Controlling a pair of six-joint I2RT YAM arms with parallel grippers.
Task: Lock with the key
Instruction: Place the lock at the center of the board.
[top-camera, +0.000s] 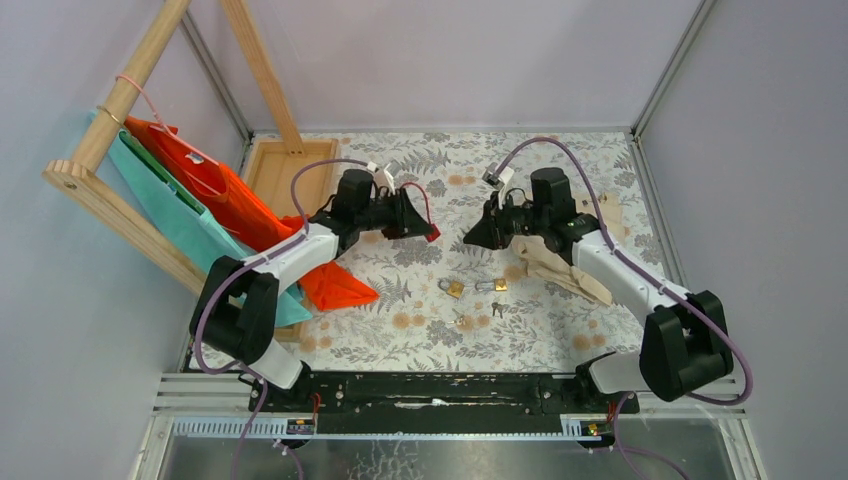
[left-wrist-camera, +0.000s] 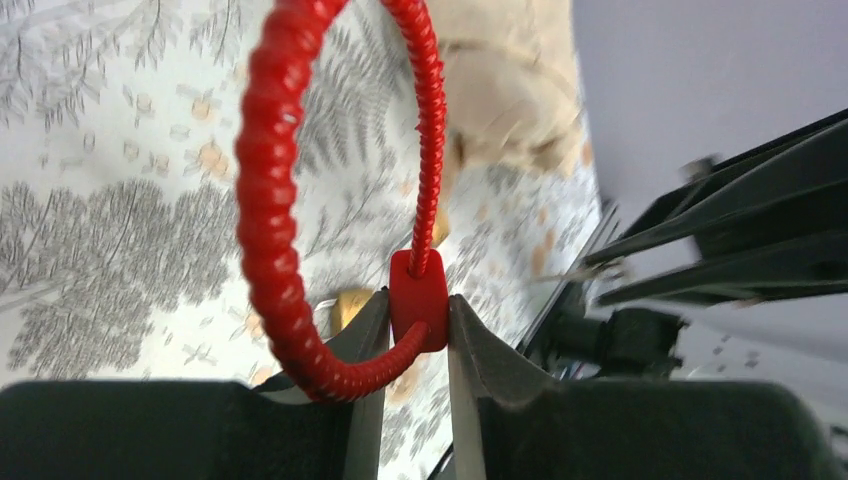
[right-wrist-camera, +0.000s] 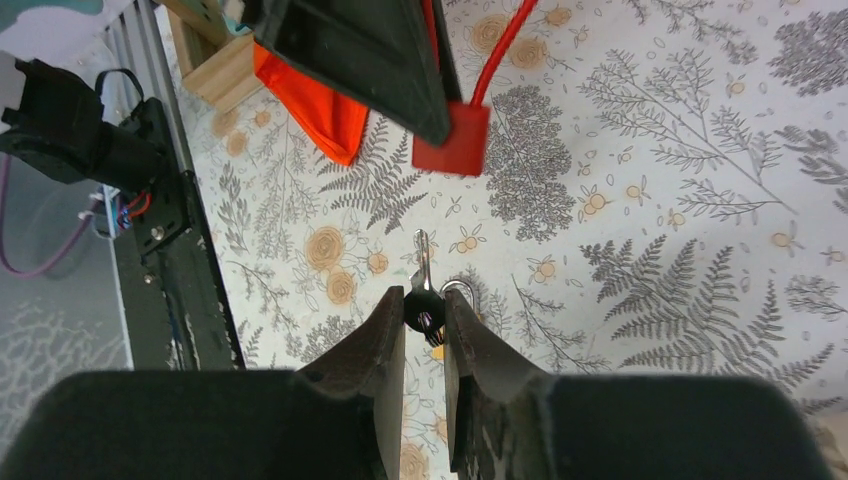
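The left end effector (left-wrist-camera: 418, 308) pinches the small red body of the lock (left-wrist-camera: 418, 285), which is raised above the flowered counter (top-camera: 380, 335). Its red cable loop (left-wrist-camera: 270, 200) stands out beyond the fingers. The right end effector (right-wrist-camera: 425, 305) is pressed together on the black head of a key (right-wrist-camera: 422, 268). The silver blade points toward the lock, near it but apart. Two brass padlocks (top-camera: 455, 289) lie on the counter between the arms
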